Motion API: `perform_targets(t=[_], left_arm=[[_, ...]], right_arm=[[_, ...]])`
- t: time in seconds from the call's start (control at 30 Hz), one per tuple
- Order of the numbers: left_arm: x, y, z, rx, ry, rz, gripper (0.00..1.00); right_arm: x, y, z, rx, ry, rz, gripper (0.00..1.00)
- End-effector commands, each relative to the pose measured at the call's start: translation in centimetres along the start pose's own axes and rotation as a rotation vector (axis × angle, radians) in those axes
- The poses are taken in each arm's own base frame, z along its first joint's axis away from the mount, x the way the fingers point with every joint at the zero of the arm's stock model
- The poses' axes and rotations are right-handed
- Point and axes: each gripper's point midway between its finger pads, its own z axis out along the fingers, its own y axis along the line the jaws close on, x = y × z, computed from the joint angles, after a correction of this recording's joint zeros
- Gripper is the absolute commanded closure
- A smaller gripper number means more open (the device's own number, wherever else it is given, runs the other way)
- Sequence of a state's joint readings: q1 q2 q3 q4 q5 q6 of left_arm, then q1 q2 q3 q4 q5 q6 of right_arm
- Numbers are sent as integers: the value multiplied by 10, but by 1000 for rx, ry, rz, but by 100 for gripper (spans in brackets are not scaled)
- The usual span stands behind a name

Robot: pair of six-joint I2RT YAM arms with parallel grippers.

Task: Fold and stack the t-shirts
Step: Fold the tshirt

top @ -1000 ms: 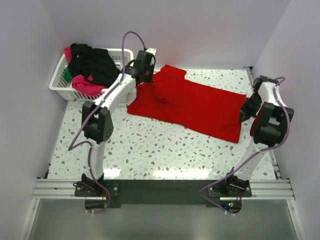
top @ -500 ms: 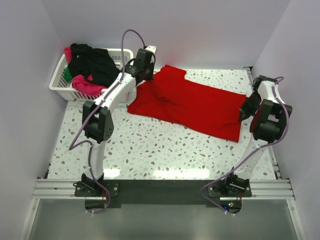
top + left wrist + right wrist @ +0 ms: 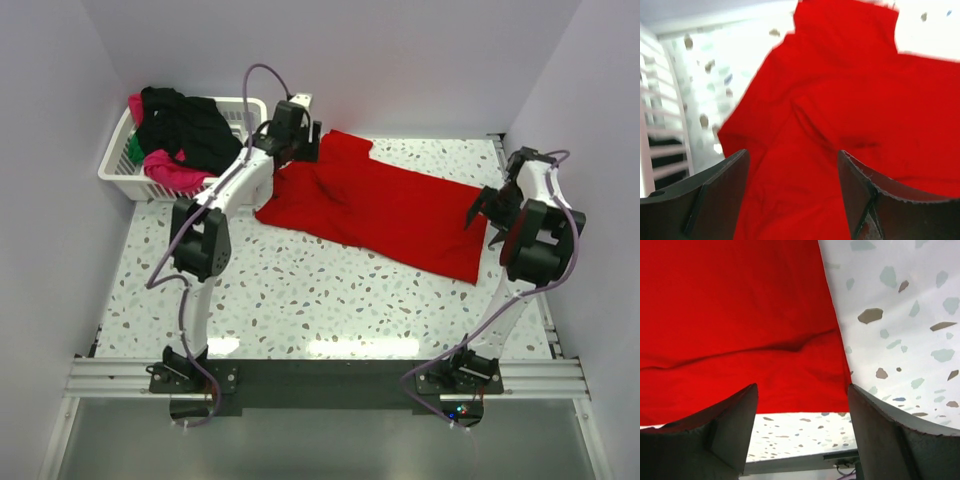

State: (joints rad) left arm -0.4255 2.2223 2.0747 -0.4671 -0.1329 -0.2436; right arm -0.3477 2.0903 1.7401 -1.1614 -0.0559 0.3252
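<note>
Across the far half of the table the red shirt lies spread flat, the left gripper open over its ten o'clock shoulder and the right gripper open over its three o'clock hem, seemingly set to pinch opposite ends for folding.

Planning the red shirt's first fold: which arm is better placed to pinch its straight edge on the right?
Probably right. The right hand, open, hangs over that edge of the red shirt; the left hand, open, is over the opposite end by the basket.
</note>
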Motion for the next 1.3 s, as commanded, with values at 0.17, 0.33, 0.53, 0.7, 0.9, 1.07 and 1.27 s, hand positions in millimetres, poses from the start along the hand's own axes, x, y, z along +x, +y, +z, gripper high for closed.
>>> perform_targets(t=[0.17,0.33,0.53,0.7,0.9,1.07,1.27], left_arm=[[26,5,-69,53,-8,-97,25],[73,13,-92,49,55,-129,25],[109,23,-107,24,108,-151,25],[126,28,-116,6,130,-181,25],[134,32,-126,-11,133,-201,25],[144,36,-130,-25,148,-210,25],[160,43,-135,-52,162,-214,25]], right_arm=[[62,-30,-7,24,-28,-36,30],[86,-40,8,32,11,-23,41],[85,-47,21,65,30,-18,51],[83,-54,29,85,33,-8,54],[86,-56,41,92,63,-8,58],[92,-56,52,93,109,-7,65],[94,-61,57,124,142,-15,97]])
